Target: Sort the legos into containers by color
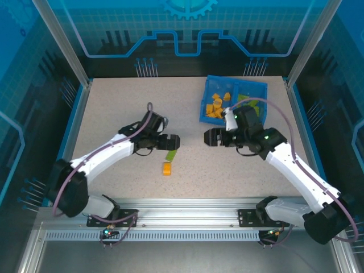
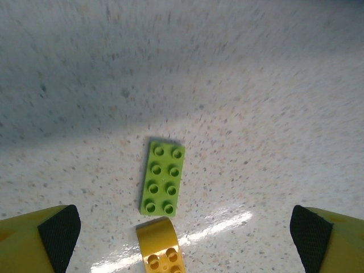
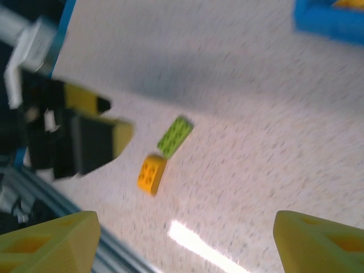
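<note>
A flat green lego (image 2: 162, 177) lies on the speckled table with an orange lego (image 2: 161, 247) just in front of it. From above, the green lego (image 1: 170, 154) and the orange lego (image 1: 166, 168) sit mid-table. My left gripper (image 1: 172, 142) hovers over them, open and empty (image 2: 185, 236). My right gripper (image 1: 211, 137) points left between the bricks and the blue tray (image 1: 239, 81); it is open and empty (image 3: 185, 244). The tray's left compartment holds several orange legos (image 1: 216, 105) and its right compartment holds green ones (image 1: 248, 101), partly hidden by the right arm.
The right wrist view shows the left gripper (image 3: 85, 136) beside the two loose bricks and a corner of the blue tray (image 3: 330, 20) at top right. A metal rail (image 1: 182, 219) runs along the near table edge. Frame posts stand at the far corners.
</note>
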Motion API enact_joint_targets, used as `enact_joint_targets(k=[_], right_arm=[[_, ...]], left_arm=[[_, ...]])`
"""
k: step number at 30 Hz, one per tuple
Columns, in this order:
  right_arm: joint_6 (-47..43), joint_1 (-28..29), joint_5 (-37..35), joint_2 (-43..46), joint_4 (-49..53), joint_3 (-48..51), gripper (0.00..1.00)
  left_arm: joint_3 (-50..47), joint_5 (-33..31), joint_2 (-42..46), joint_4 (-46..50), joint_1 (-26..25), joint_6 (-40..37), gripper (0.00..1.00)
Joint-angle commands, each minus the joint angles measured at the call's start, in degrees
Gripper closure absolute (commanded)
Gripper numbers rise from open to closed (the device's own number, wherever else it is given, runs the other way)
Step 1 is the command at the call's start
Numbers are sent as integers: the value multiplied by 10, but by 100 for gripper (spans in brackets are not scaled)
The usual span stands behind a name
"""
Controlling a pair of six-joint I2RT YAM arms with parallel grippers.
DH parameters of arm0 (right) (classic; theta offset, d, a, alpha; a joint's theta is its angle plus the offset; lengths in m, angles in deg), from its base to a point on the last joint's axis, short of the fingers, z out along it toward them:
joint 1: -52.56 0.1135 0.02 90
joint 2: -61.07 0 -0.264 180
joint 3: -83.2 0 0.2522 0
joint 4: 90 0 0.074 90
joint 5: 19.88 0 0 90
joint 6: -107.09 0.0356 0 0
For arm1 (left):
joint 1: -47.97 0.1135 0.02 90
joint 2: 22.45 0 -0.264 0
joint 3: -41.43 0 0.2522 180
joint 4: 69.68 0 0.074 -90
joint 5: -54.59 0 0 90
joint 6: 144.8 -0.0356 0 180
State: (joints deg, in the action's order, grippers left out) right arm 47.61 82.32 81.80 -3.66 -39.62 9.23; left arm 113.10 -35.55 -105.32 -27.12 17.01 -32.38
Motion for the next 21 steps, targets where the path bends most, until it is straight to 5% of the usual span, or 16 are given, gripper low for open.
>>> enact_joint_targets(k=[1,13,21], right_arm=[[32,42,2,22,11,44,17],[72,109,-65,59,37,81,12],[73,112,-89,48,47,69,12]], left_arm=[[39,-53,-54,43,-21,40,1],[101,-106,-229,66,-64,56,18],[83,-132,-240,65,-68,95,52]])
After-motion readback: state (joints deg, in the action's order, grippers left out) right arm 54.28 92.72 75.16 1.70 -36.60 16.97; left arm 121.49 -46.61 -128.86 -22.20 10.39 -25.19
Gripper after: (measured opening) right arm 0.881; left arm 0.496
